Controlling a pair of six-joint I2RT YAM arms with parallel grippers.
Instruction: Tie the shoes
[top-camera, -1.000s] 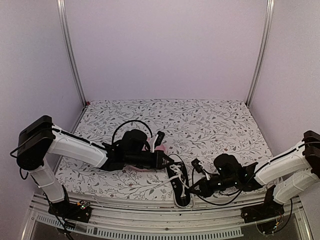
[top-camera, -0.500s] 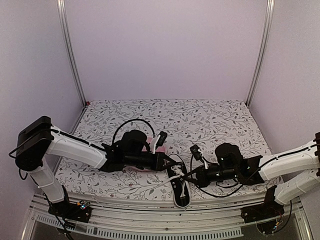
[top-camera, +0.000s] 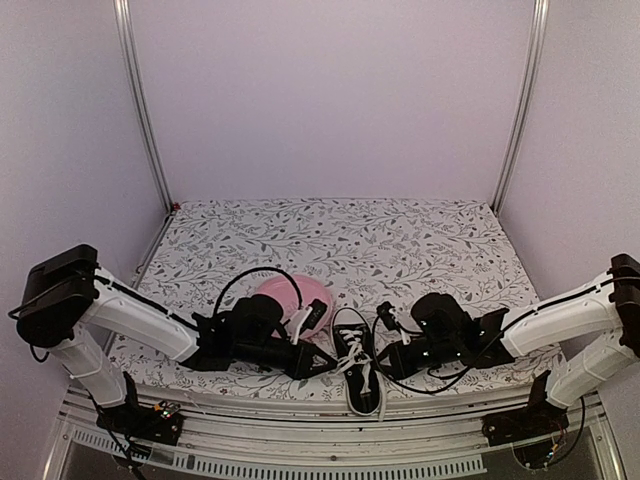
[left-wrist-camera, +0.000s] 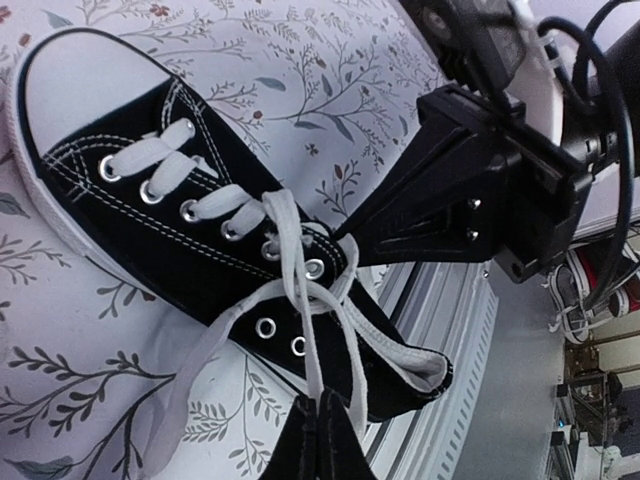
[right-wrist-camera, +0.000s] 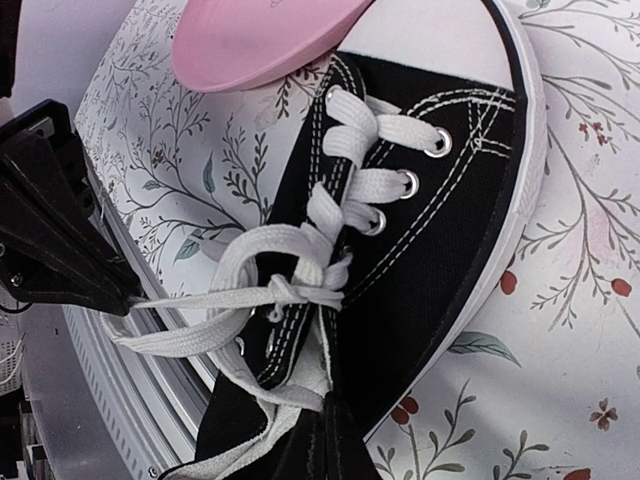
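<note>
From above, the black low-top canvas sneaker with white sole and toe cap lies on the floral-patterned table cover at the near edge, about midway between left and right. Its toe points far and its heel near. It sits outside the round pink plate, which is just to its far left. Both arms reach it from either side, but their fingertips are too small there to read. The left wrist camera shows the left claw pinched shut on a strand of the white laces drawn out to the shoe's left. It also shows the right claw, its black tip closed, close against the eyelets opposite. The right wrist camera shows that claw clamped on another strand by the heel opening and a single crossed knot over the tongue. There the plate's rim is close beside the toe cap, but I cannot tell whether they touch.
</note>
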